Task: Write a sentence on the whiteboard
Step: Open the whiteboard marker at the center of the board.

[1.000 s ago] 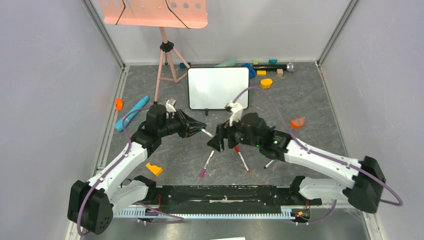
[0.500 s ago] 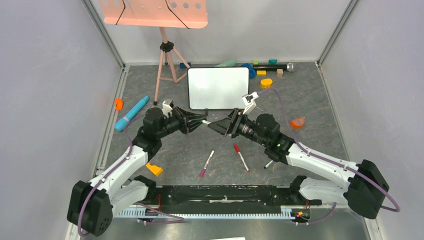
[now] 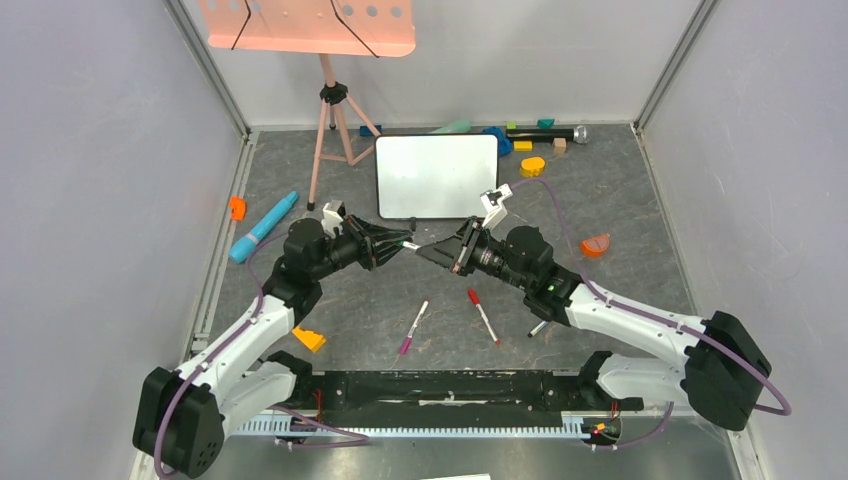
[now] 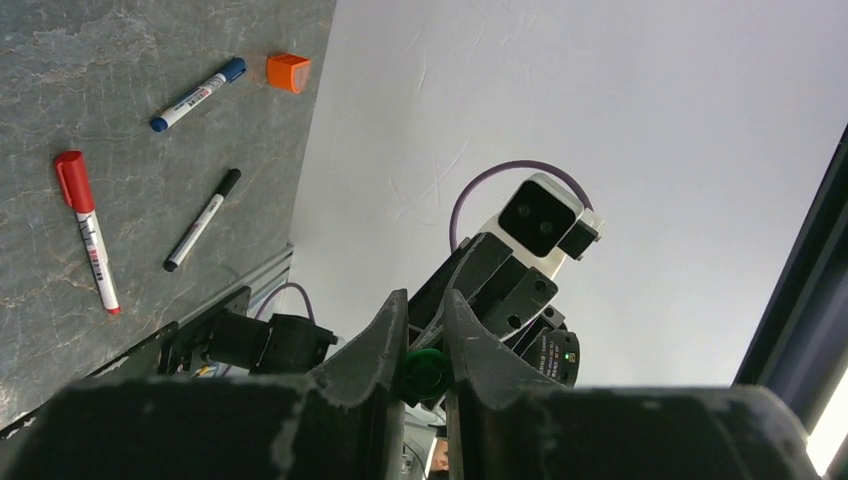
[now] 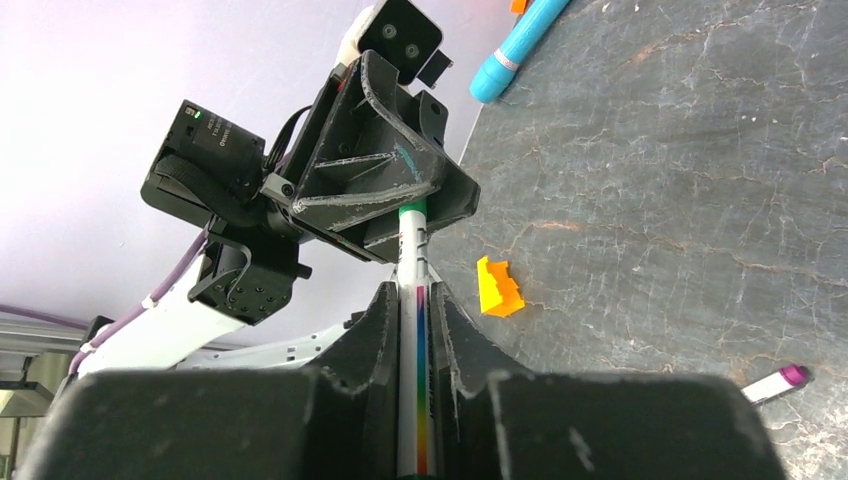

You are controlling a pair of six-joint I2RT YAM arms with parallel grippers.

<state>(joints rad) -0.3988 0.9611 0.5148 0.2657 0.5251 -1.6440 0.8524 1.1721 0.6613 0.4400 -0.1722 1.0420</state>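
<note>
Green-ended marker | rainbow stripe; print illegible | right gripper pinching it

A dark grey, stone-patterned mat fills the middle of the frame, veined with paler streaks. Plain pale lilac-grey walls close it in at the left, right and top. 2 slim metal posts slant down from the upper corners. The light is even and soft, without hard shadows.

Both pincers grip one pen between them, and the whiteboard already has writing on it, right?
No: the whiteboard is blank, as the top view shows. The left pincer and right pincer do grip one pen between them.
</note>
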